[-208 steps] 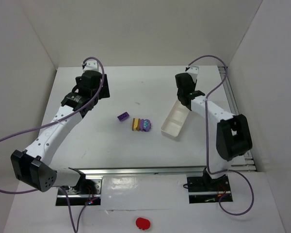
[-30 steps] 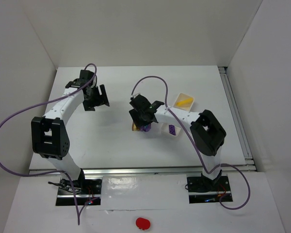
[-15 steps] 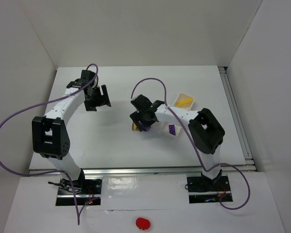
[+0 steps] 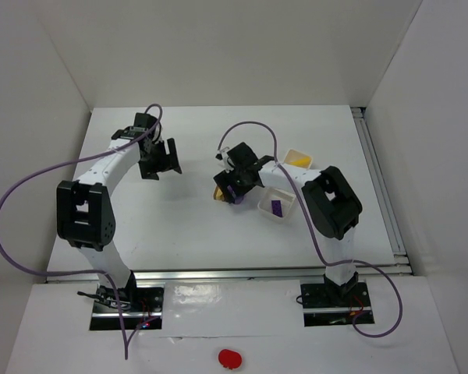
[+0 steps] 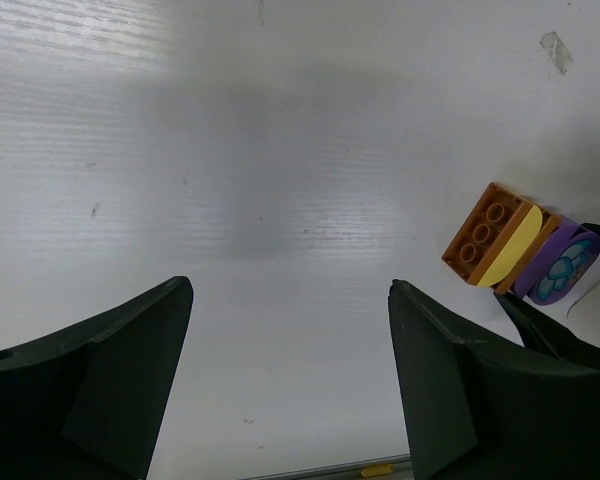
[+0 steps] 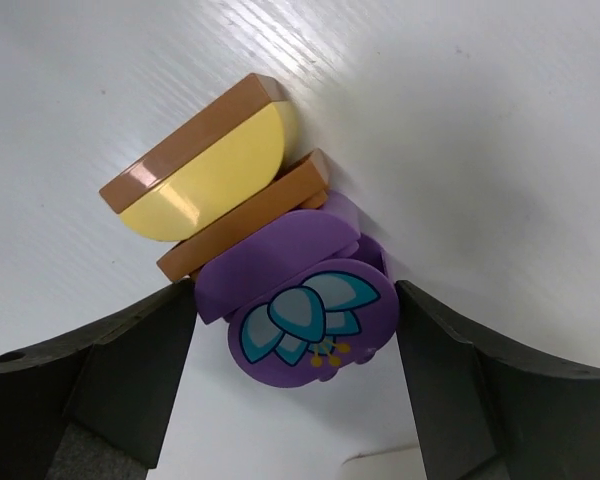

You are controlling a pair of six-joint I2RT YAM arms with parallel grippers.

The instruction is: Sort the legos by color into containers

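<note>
The right gripper [image 4: 234, 189], jaws spread, is straddling the purple piece [image 6: 300, 300], seemingly stuck to the orange-and-yellow bricks [image 6: 210, 170], and needs to pinch it free; the left gripper [image 5: 288, 300] is waiting, also spread.

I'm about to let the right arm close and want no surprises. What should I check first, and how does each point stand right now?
1. Jaws of the right gripper open, one on each side of the purple flower piece: ok.
2. Purple flower piece free of the orange and yellow bricks: cannot tell; they touch, and whether they are clipped together does not show.
3. Room in the tray that holds the purple brick: ok, bare floor shows beside it.
4. The left gripper open, empty, off to the side of the pile: ok.
</note>
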